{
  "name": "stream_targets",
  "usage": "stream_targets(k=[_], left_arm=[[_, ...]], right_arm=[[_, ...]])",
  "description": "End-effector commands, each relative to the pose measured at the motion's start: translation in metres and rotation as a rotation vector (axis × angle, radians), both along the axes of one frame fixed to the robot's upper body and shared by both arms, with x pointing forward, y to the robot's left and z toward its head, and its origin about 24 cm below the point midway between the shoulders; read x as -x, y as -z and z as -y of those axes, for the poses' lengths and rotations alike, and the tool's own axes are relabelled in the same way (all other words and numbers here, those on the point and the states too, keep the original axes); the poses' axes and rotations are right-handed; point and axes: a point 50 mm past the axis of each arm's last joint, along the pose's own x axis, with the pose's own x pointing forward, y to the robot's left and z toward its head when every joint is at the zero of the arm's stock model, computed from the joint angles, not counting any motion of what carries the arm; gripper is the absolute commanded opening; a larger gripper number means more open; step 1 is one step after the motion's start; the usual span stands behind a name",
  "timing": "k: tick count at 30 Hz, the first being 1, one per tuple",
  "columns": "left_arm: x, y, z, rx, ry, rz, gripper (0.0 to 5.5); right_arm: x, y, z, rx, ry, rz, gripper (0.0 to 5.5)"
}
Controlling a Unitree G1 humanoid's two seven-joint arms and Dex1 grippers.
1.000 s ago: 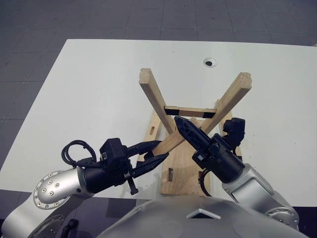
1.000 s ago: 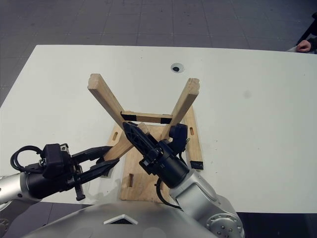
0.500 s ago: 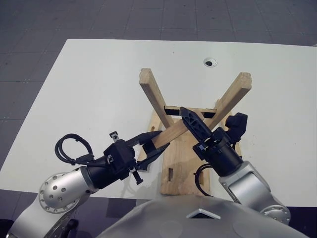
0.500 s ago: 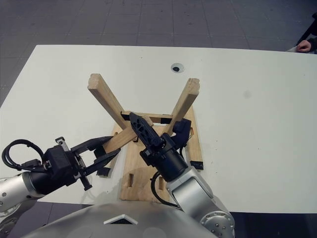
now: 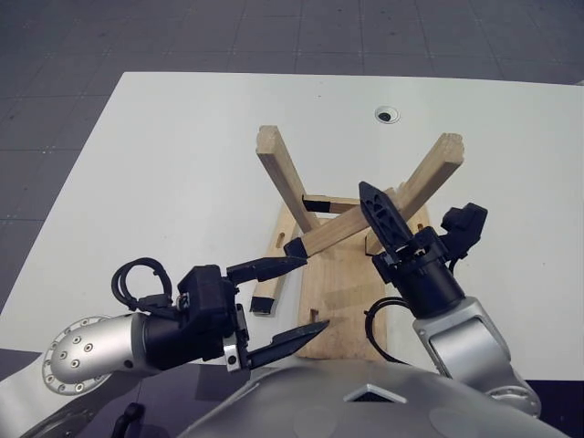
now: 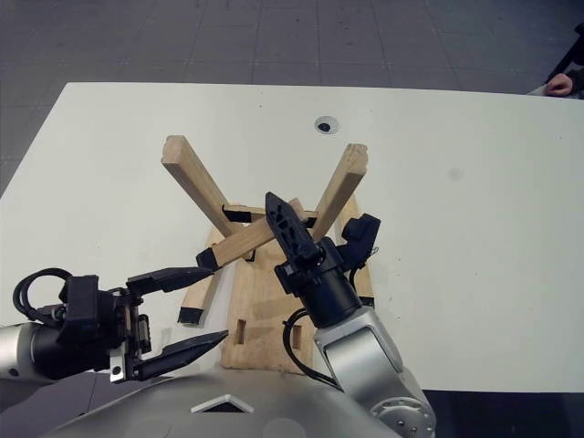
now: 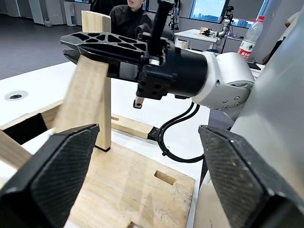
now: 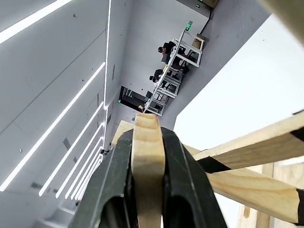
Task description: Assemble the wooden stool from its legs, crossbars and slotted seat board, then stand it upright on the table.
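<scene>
Your worktop [image 5: 164,164] is a smooth white slab with one round cable hole [image 5: 387,115], set on a grey tiled floor [image 5: 182,36]. The pale, grained seat board [image 5: 347,283] lies flat near the front edge, with rectangular slots [image 5: 313,319] cut through it. Two square-cut legs [image 5: 285,182] rise from it and splay outward, a black-tipped crossbar [image 5: 333,203] between them. Your right gripper [image 5: 370,196] is clamped on a slanted crossbar [image 5: 328,233], whose black-capped end points left. Your left gripper [image 5: 315,292] hangs spread wide, grasping nothing, near the board's front left corner.

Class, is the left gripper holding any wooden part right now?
No, the left gripper is wide open, with nothing between its fingers.
</scene>
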Motion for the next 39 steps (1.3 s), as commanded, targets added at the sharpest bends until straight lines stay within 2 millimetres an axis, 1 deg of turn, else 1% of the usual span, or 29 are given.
stream_targets(k=[1, 3, 6, 7, 8, 10, 14, 15, 17, 19, 21, 23, 28, 32, 35, 39], left_arm=[[0.001, -0.001, -0.005, -0.038, 0.03, -0.032, 4.53], [0.001, 0.001, -0.008, -0.061, 0.044, -0.046, 4.84], [0.0, 0.005, -0.014, -0.104, 0.042, -0.055, 5.37], [-0.001, 0.006, -0.016, -0.118, 0.035, -0.056, 5.49], [-0.002, 0.008, -0.018, -0.135, 0.029, -0.056, 5.5], [-0.005, 0.012, -0.021, -0.152, -0.013, -0.066, 5.5], [-0.012, 0.021, -0.026, -0.217, -0.091, -0.041, 5.5], [-0.014, 0.026, -0.027, -0.248, -0.109, -0.044, 5.5], [-0.019, 0.035, -0.031, -0.306, -0.144, -0.049, 5.5], [-0.024, 0.045, -0.035, -0.361, -0.184, -0.049, 5.5], [-0.028, 0.056, -0.038, -0.404, -0.225, -0.063, 5.5], [-0.031, 0.063, -0.04, -0.435, -0.28, -0.074, 5.5], [-0.042, 0.071, -0.044, -0.463, -0.377, -0.074, 5.5], [-0.046, 0.078, -0.043, -0.45, -0.464, -0.105, 5.5], [-0.048, 0.081, -0.041, -0.445, -0.499, -0.115, 5.5], [-0.046, 0.087, -0.039, -0.462, -0.532, -0.124, 5.5]], right_arm=[[0.0, -0.012, 0.02, 0.18, -0.167, 0.242, 0.4], [0.002, -0.016, 0.044, 0.314, -0.251, 0.315, 0.4], [0.016, -0.023, 0.082, 0.543, -0.368, 0.351, 0.4], [0.021, -0.025, 0.091, 0.605, -0.381, 0.348, 0.4], [0.025, -0.025, 0.097, 0.659, -0.401, 0.348, 0.4], [0.029, -0.02, 0.106, 0.787, -0.425, 0.327, 0.4], [0.037, -0.004, 0.113, 0.971, -0.501, 0.28, 0.4], [0.038, 0.001, 0.116, 1.019, -0.496, 0.26, 0.4], [0.033, 0.008, 0.121, 1.089, -0.432, 0.225, 0.4], [0.023, 0.014, 0.123, 1.163, -0.332, 0.217, 0.4], [0.014, 0.018, 0.12, 1.221, -0.24, 0.218, 0.4], [0.004, 0.022, 0.119, 1.241, -0.135, 0.203, 0.4], [-0.014, 0.025, 0.117, 1.223, 0.059, 0.172, 0.4], [-0.026, 0.027, 0.108, 1.182, 0.181, 0.16, 0.4], [-0.032, 0.032, 0.103, 1.164, 0.227, 0.134, 0.4], [-0.038, 0.04, 0.09, 1.132, 0.304, 0.11, 0.4]])
